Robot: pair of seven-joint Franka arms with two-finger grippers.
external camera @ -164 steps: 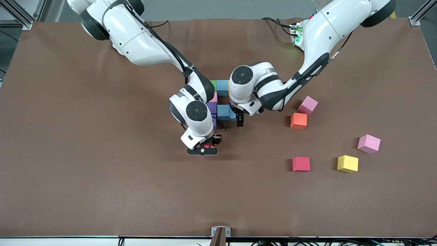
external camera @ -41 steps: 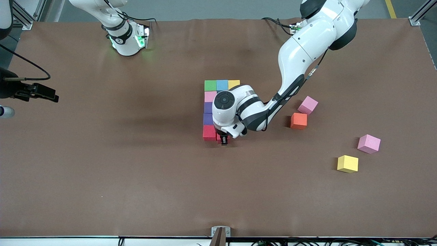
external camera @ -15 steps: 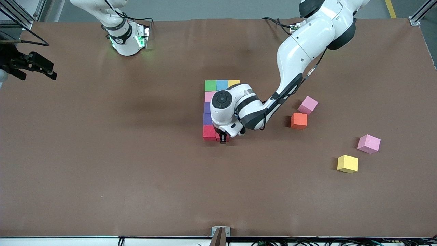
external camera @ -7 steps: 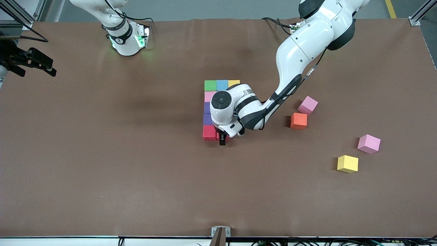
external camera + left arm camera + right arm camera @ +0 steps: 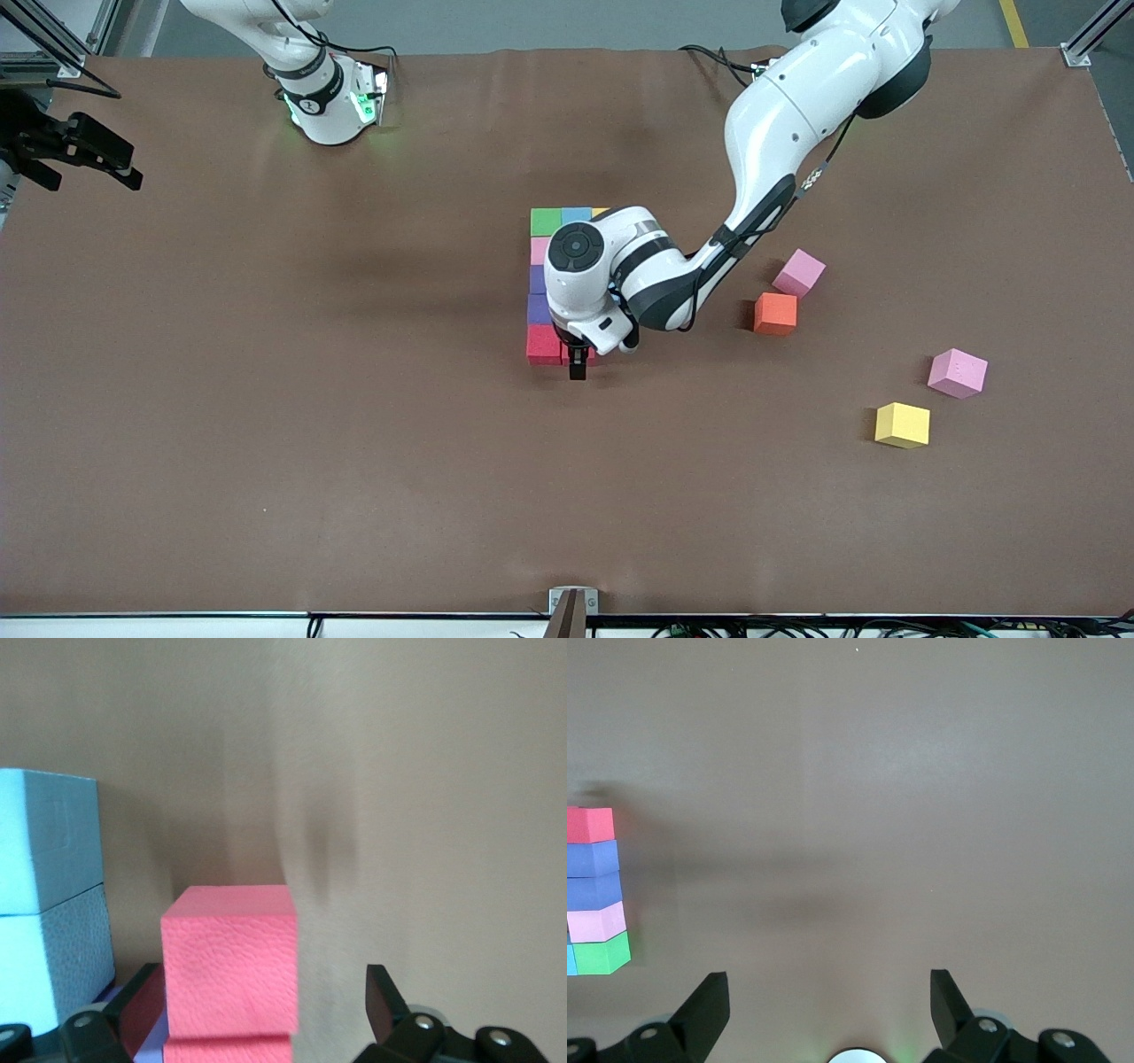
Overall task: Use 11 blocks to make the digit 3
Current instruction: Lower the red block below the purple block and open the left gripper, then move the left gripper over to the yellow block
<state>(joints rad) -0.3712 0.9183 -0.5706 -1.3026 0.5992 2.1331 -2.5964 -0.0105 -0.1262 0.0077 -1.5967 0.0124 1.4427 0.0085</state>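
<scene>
The digit 3 [image 5: 556,283] sits mid-table, its column of green, pink, purple and red blocks showing beside the left arm's wrist. The second red block [image 5: 230,970] lies in the bottom bar, and your left gripper [image 5: 577,361] straddles it with fingers spread, not clamping it. If you lift off crooked, a fingertip [image 5: 383,997] could drag that cube out of line (foam catches easily). One more block of any colour is needed; the nearest loose one is the orange cube, with a pink one beside it. The right gripper [image 5: 84,159] waits at its table edge, fingers apart.
</scene>
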